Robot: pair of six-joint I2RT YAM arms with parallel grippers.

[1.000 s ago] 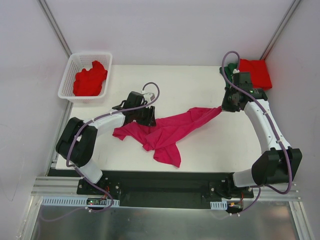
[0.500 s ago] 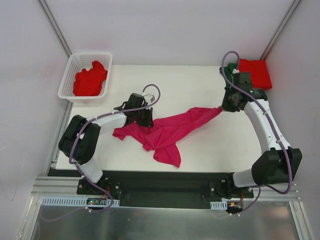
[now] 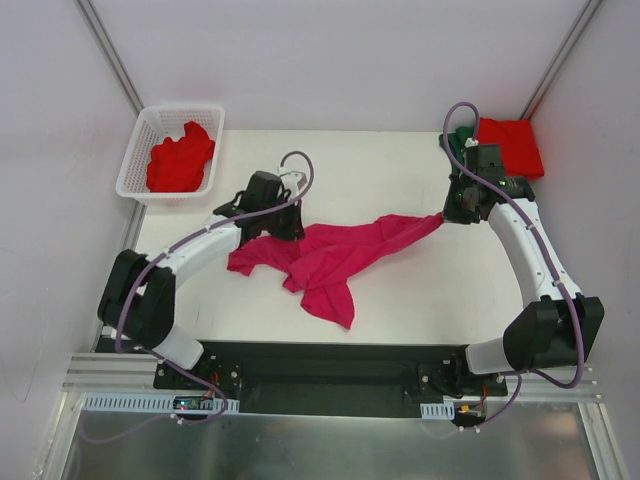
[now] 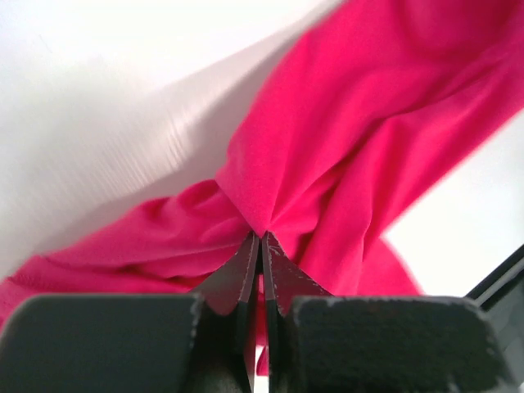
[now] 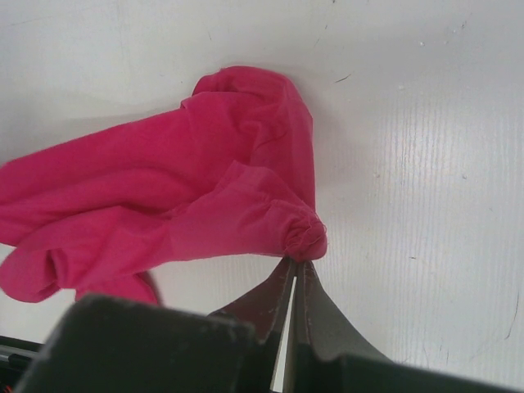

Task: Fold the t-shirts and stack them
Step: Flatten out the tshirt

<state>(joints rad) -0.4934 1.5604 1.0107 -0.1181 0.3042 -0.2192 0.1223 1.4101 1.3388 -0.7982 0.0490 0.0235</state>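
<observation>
We note the magenta t-shirt (image 3: 345,250) strung across the table (image 3: 380,170) centre: left gripper (image 4: 260,239) clamped on its 9 o'clock side, right gripper (image 5: 296,264) on its 3 o'clock tip, likely to spread it for folding.

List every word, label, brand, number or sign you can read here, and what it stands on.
None can be read. The magenta-pink t-shirt, the folded red t-shirt, the white basket and the red t-shirt in it show no print. Small parts on the base rail are too small to read.
</observation>
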